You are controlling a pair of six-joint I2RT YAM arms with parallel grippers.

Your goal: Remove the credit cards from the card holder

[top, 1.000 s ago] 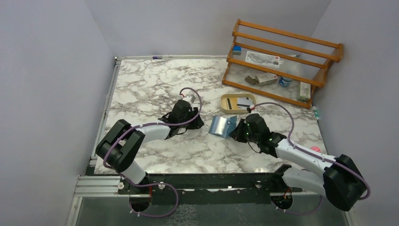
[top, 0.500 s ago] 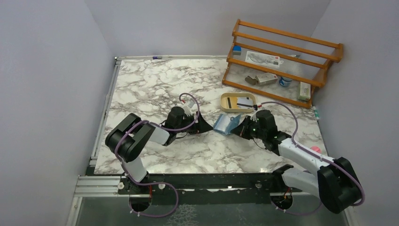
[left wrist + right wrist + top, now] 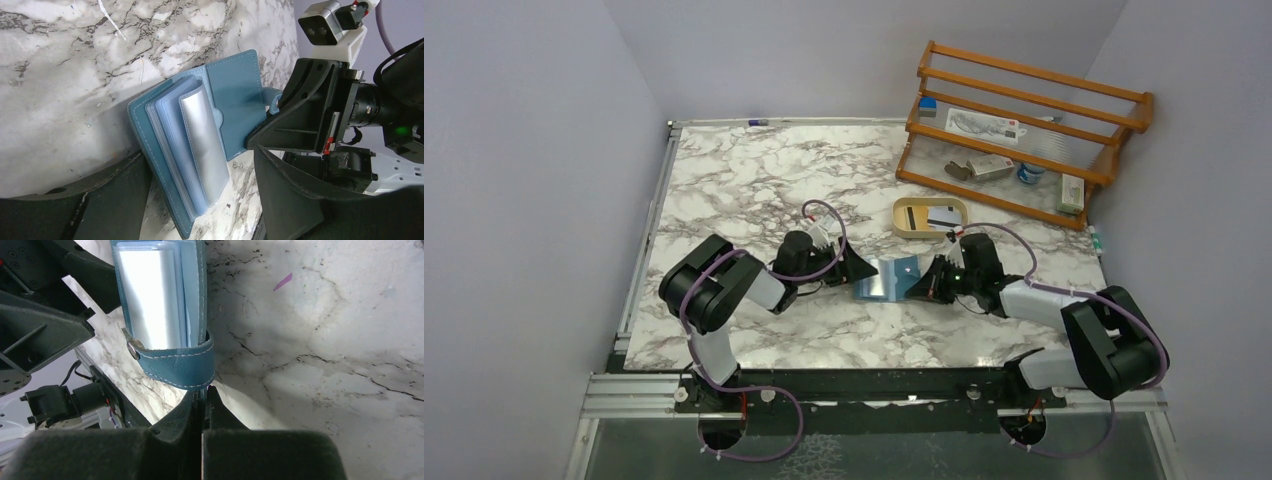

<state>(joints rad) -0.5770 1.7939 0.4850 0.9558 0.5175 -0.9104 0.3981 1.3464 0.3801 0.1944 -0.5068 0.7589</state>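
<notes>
A marble table (image 3: 744, 190) fills the scene, seen from above. A wooden rack (image 3: 1024, 130) holding small items stands at its far right corner, well beyond both sets of jaws.

2 black and white robot arms reach in from the near edge and meet nose to nose at the table's middle. The left gripper (image 3: 856, 268) has its jaws spread wide. The right gripper (image 3: 927, 283) faces it, with its jaws pressed together.

A tan oval tray (image 3: 895, 220) sits just beyond the right jaws, apart from them.

The teal card holder (image 3: 884, 280) lies between the 2 grippers, folded open on the marble. One end rests in the gap between the left jaws. The left wrist view shows its cover close against 1 finger, though whether they touch is unclear. The opposite end points at the right jaws.

Inside the holder, pale blue and clear sleeves (image 3: 200, 135) fan upward. No card is visible in them.

A yellow-orange card (image 3: 914, 217) and a whitish card (image 3: 944, 216) lie flat in the tray.

The holder's teal closing tab (image 3: 175, 367) curls toward the right jaws, which pinch the cover's edge beside it. A small metal snap (image 3: 131, 346) shows on the tab.
</notes>
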